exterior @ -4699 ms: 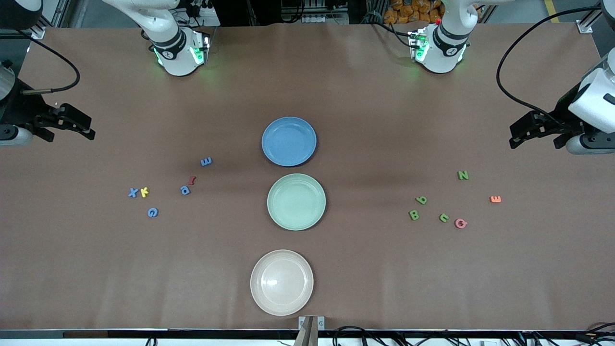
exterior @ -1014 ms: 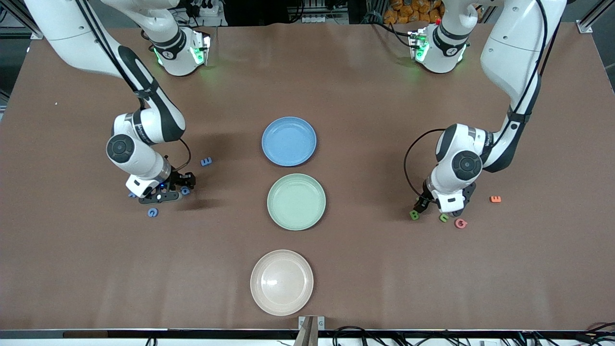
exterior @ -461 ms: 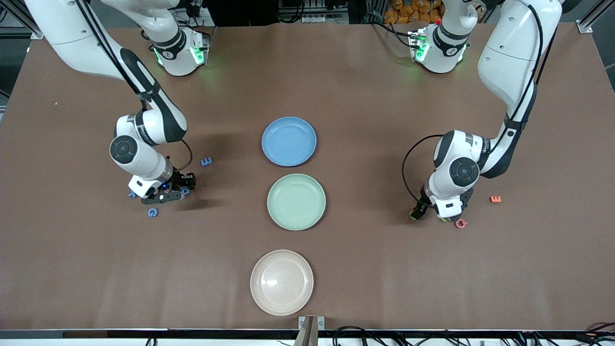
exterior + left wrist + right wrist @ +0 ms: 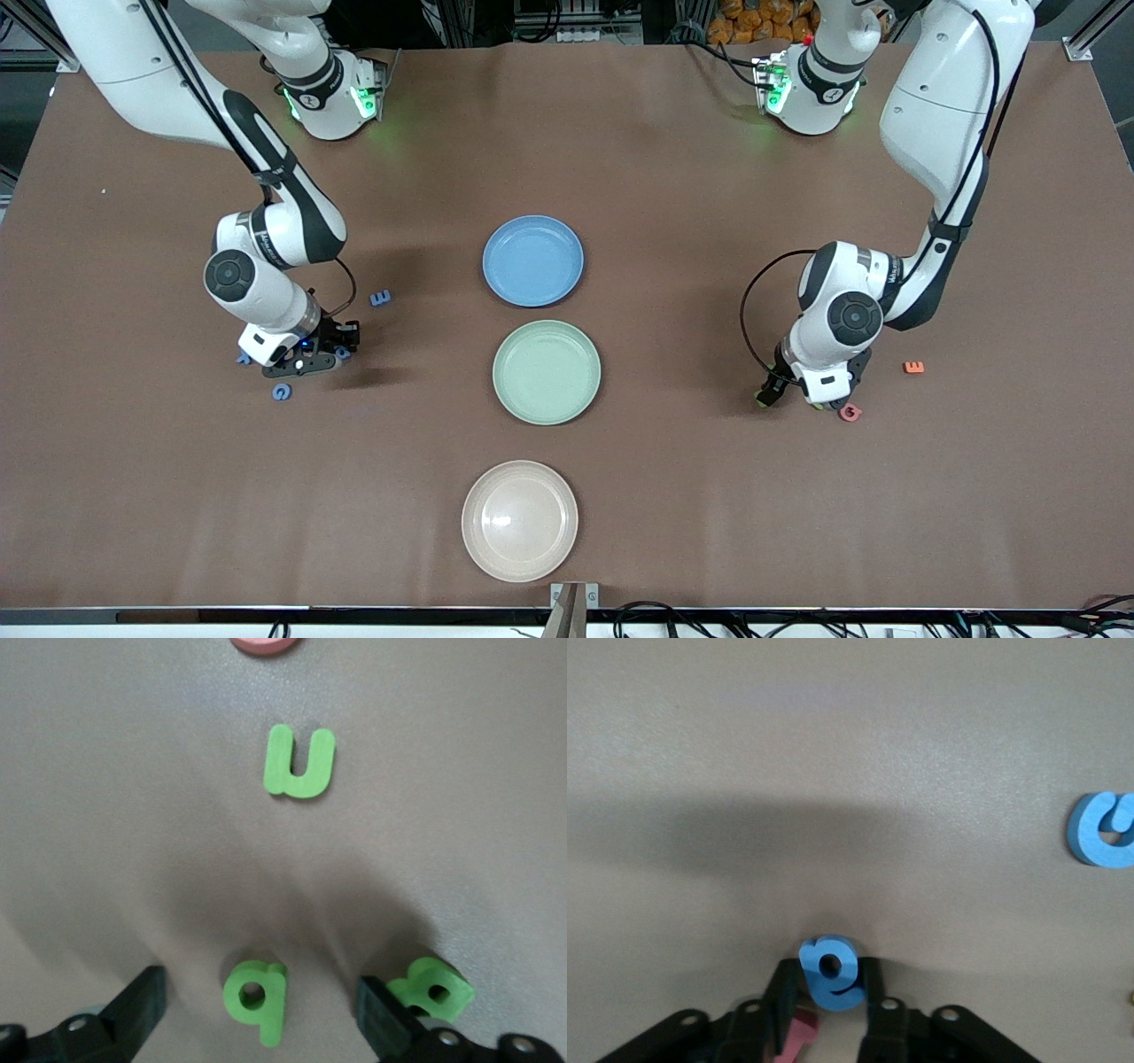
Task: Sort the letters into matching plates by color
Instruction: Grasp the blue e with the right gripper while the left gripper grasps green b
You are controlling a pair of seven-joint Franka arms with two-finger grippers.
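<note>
Evidently both arms are down among their letters. The right gripper (image 4: 829, 992) sits at the table toward the right arm's end, its fingers pressed against the flat sides of a small blue letter (image 4: 830, 971), with a bit of pink letter (image 4: 793, 1038) showing between them too; a second blue letter (image 4: 1102, 828) lies near. The left gripper (image 4: 257, 1014) stands wide, straddling a green q-shaped letter (image 4: 257, 997) and touching nothing, with a green B (image 4: 431, 988) just beside one finger and a green u (image 4: 299, 761) near. These pieces look like chunky matte foam: probably very light, slightly soft and not fragile, best pinched across their straight edges, low at the table. Between the arms, the blue plate (image 4: 532, 260), the mint green plate (image 4: 546, 371) and the cream plate (image 4: 519, 520), smooth and shallow-rimmed, hold nothing yet.
</note>
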